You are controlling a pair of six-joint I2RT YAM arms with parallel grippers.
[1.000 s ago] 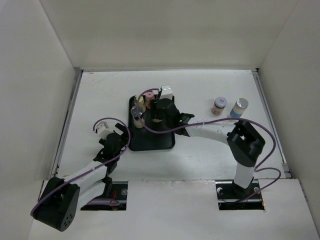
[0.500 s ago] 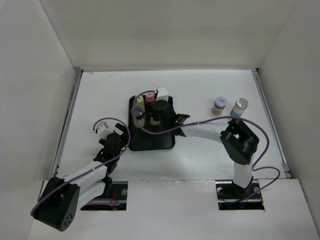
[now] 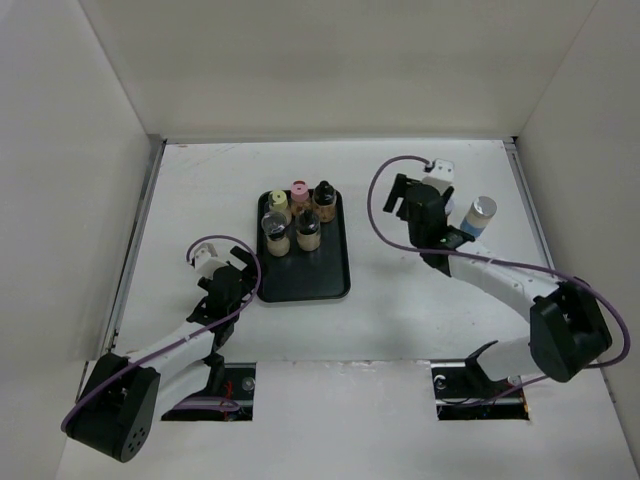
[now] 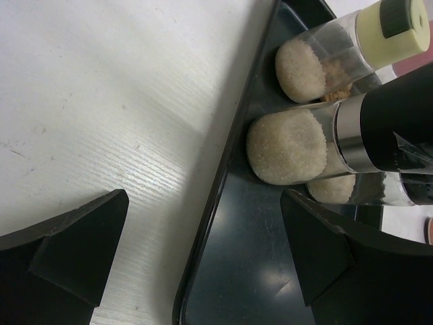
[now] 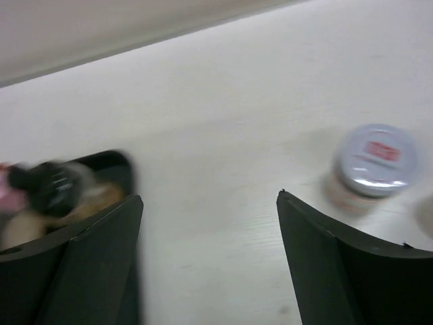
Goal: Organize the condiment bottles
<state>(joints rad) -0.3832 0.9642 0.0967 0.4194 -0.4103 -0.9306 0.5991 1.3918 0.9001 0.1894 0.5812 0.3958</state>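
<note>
though the view is blurred, silver-capped jar (image 5: 375, 162), tray bottles (image 5: 51, 193) cut off

Bottles (image 3: 309, 232) crowd the tray's (image 3: 305, 275) far end; its near half looks open for passage.

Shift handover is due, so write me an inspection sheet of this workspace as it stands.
Surface: white table, no spills seen.
Job's things: five condiment bottles grouped at the far end of the black tray; blue-labelled bottle and silver-lidded jar stand on the table to its right, off the tray.
Clutter: nothing seen.
Hands: left hand open, empty, at the tray's near-left edge; right hand open, empty, over the table between tray and jar.
Cables: left arm's purple cable and right arm's purple cable loop beside their arms.
Surroundings: white walls on three sides.
</note>
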